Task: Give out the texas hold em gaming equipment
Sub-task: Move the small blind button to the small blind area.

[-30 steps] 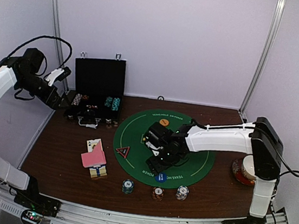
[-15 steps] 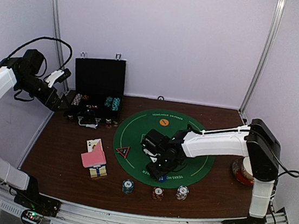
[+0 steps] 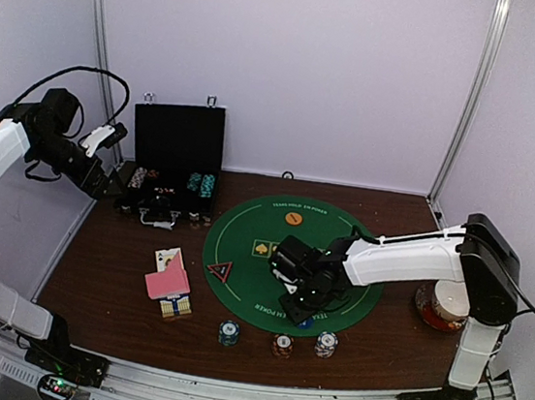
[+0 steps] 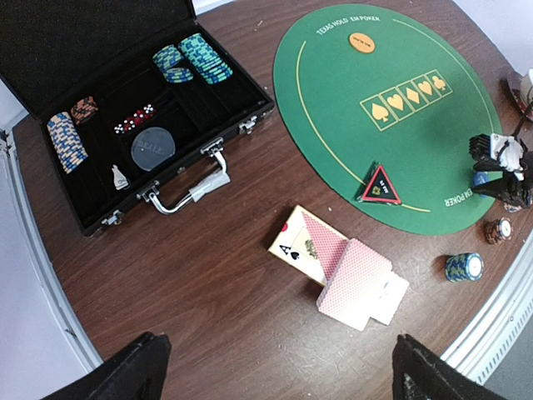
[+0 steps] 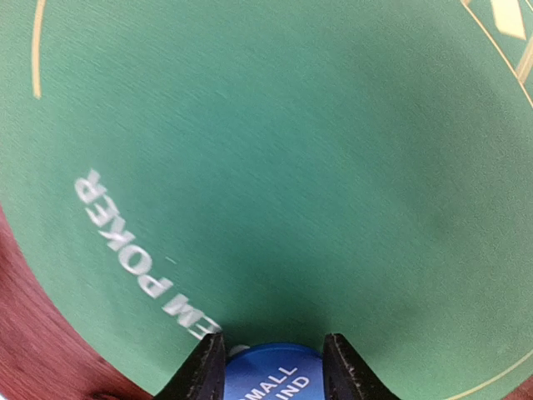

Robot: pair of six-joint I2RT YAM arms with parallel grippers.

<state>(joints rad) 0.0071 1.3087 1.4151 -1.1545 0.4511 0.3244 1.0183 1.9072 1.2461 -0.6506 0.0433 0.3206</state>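
Brown wooden surface (image 3: 102, 277) carries the green mat (image 3: 245, 227). Right end effector (image 5: 271, 358) pinches the blue button (image 5: 265, 379) over the mat's near rim. Left end effector (image 4: 287, 367) hangs spread, well left of the mat. Risk: the thin disc slips from the pinch, or lowering it clips the red chip stack (image 3: 283, 344) just outside that rim.

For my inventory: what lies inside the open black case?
Teal chip stacks, more striped chips at the left, red dice, a dark round disc. Whatever lies beneath these is covered.
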